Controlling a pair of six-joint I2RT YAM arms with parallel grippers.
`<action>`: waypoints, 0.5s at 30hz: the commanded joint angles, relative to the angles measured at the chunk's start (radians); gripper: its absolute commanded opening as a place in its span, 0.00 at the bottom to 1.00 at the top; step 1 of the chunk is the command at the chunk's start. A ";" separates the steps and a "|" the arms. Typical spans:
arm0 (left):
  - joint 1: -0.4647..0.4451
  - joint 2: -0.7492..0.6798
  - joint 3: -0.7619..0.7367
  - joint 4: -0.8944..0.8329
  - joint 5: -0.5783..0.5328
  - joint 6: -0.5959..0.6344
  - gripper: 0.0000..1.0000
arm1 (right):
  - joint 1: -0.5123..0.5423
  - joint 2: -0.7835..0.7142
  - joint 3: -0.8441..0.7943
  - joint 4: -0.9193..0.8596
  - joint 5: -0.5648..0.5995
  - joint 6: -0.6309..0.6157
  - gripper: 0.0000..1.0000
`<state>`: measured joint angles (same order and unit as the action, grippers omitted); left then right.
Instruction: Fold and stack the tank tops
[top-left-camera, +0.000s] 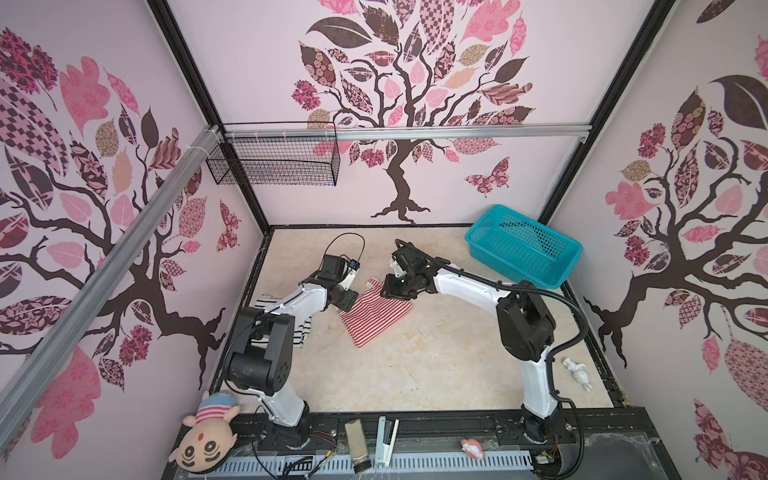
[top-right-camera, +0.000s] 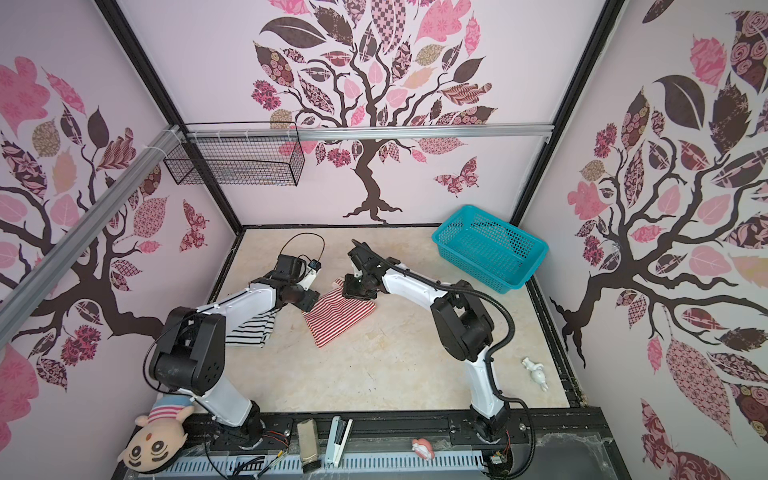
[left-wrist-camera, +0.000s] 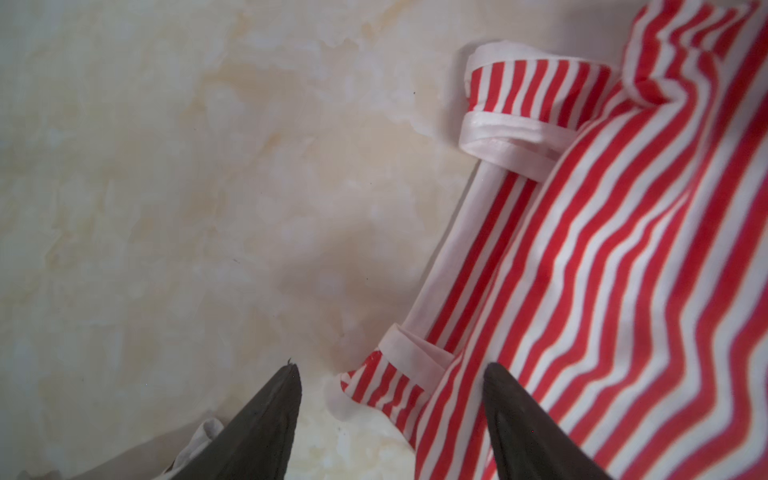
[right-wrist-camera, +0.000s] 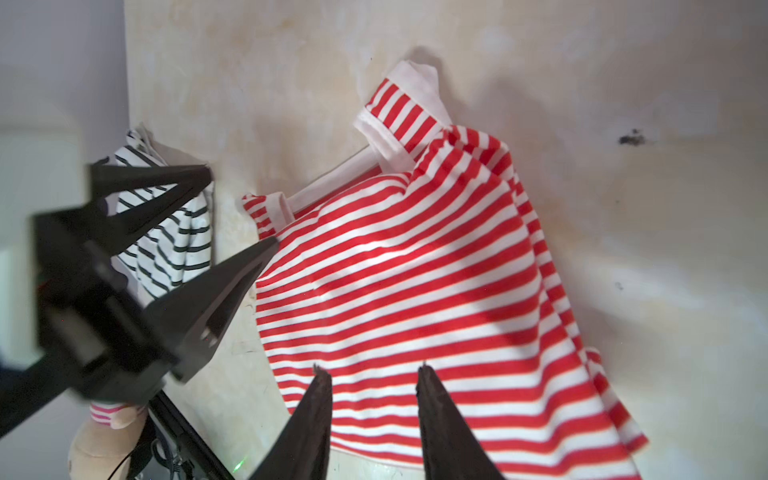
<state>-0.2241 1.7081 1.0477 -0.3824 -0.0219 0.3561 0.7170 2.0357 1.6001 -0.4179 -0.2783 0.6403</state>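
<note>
The folded red-and-white striped knit tank top lies flat on the beige table. In both top views its long axis runs diagonally from near left to far right, with the pale straps at the far edge. The left gripper, spread and empty, hovers over one strap end; the right gripper, parted and empty, hangs above the cloth, and both arms reach inward with wrists bent down.

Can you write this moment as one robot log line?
step: folding | red-and-white tank top: folded over, on table | black-and-white tank top: apart, not stacked | left gripper: open | right gripper: open
</note>
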 joint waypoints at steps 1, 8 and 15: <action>0.008 0.067 0.085 -0.091 0.063 0.043 0.73 | 0.004 -0.029 -0.067 0.037 0.021 0.019 0.38; 0.005 0.145 0.158 -0.206 0.174 0.076 0.68 | 0.007 -0.066 -0.236 0.119 -0.001 0.042 0.38; -0.095 0.158 0.132 -0.284 0.232 0.091 0.49 | 0.008 -0.202 -0.386 0.098 0.081 0.038 0.39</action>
<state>-0.2687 1.8626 1.1854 -0.6090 0.1486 0.4316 0.7189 1.9263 1.2491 -0.2874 -0.2470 0.6750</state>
